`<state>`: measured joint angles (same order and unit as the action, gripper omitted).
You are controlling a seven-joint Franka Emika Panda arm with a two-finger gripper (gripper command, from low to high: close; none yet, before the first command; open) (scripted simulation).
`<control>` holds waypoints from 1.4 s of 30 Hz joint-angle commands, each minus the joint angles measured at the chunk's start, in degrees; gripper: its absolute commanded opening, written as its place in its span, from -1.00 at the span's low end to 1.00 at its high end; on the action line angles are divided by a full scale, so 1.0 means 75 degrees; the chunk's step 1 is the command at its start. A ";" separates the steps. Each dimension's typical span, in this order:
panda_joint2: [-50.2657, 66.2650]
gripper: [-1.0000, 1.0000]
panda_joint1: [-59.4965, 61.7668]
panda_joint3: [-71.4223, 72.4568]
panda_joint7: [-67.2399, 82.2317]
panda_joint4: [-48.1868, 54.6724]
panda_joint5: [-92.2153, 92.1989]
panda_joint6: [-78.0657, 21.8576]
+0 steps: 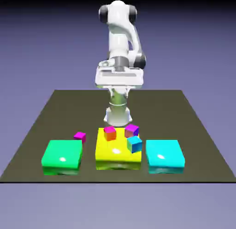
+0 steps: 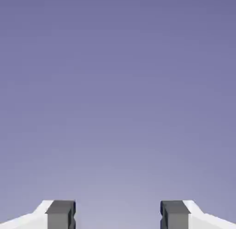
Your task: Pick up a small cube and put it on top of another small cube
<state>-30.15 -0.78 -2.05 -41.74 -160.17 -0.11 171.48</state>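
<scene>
Magenta cube low and to the exterior view's left of the pincer
Exterior view: the pincer (image 1: pixel 119 91) hangs high, near the middle; the 1 small magenta cube (image 1: pixel 79 137) sits on the dark table (image 1: pixel 152 108), by the far right corner of the green pad (image 1: pixel 62 153). Only 1 arm is here to reach it. The move should call for going down and sideways to that left, away from the 3 cubes at the yellow pad (image 1: pixel 103 154). A cube offers no long axis, so its turned faces should set the grip. Hand view: 2 fingertips (image 2: pixel 60 215) stand apart with nothing between, only backdrop beyond; no cube shows.
</scene>
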 commanded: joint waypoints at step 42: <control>0.5312 -1.00 -0.0411 -0.3658 0.2776 0.2583 0.0874 -0.6237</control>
<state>9.68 -3.83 -29.48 -20.82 -140.79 6.25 124.68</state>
